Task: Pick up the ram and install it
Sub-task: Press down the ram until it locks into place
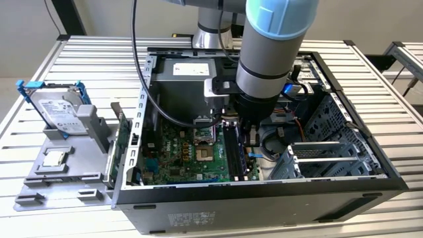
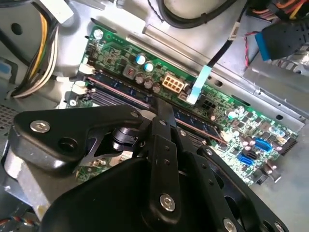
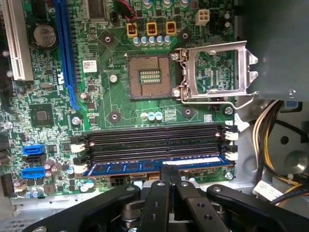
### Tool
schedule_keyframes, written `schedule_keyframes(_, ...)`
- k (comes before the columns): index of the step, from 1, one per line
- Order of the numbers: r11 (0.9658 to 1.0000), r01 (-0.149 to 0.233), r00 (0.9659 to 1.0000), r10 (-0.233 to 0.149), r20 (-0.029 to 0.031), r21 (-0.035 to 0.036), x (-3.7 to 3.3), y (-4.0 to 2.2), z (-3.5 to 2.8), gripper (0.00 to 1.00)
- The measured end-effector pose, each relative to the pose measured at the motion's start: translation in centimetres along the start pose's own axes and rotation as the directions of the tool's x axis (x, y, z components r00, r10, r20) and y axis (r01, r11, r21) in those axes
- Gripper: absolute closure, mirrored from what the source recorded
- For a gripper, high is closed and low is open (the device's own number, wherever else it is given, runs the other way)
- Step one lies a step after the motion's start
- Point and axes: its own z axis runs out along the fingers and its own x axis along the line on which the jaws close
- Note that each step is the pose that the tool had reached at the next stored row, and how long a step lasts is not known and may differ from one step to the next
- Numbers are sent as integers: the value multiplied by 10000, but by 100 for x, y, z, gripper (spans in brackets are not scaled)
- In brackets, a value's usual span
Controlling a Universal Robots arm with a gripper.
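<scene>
The ram point(image 3: 125, 168), a long blue stick with a pale label, sits in the motherboard slot nearest my gripper point(image 3: 170, 175), level along the slot. My two black fingers are shut against each other, and their tips rest on the ram's top edge near its middle. In the second wrist view the gripper point(image 2: 165, 113) comes down onto the same stick point(image 2: 198, 123). In the exterior view the gripper point(image 1: 246, 131) reaches down inside the open computer case point(image 1: 264, 198), over the slots.
Empty black memory slots point(image 3: 154, 140) lie beside the ram, with the open processor socket point(image 3: 149, 76) beyond them. Yellow and black cables point(image 3: 270, 130) hang near the slot ends. A drive cage point(image 1: 330, 158) stands inside the case. Outside, a hard drive point(image 1: 63, 111) rests on a grey fixture point(image 1: 66, 168).
</scene>
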Motion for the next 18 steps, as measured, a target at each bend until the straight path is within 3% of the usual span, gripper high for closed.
schedule_keyframes(8, 10000, -67, 10000, 67, -23, 1, 12, 20, 124, 100)
schedule_keyframes(10, 10000, -69, 10000, 69, -35, 0, 8, 20, 118, 100)
schedule_keyframes(12, 10000, -74, 10000, 74, 25, 4, 0, 17, 60, 100)
schedule_keyframes(14, 10000, -71, 10000, 71, -8, -1, 1, 13, -41, 100)
schedule_keyframes(18, 10000, -71, 10000, 71, -5, 0, -10, 3, -222, 100)
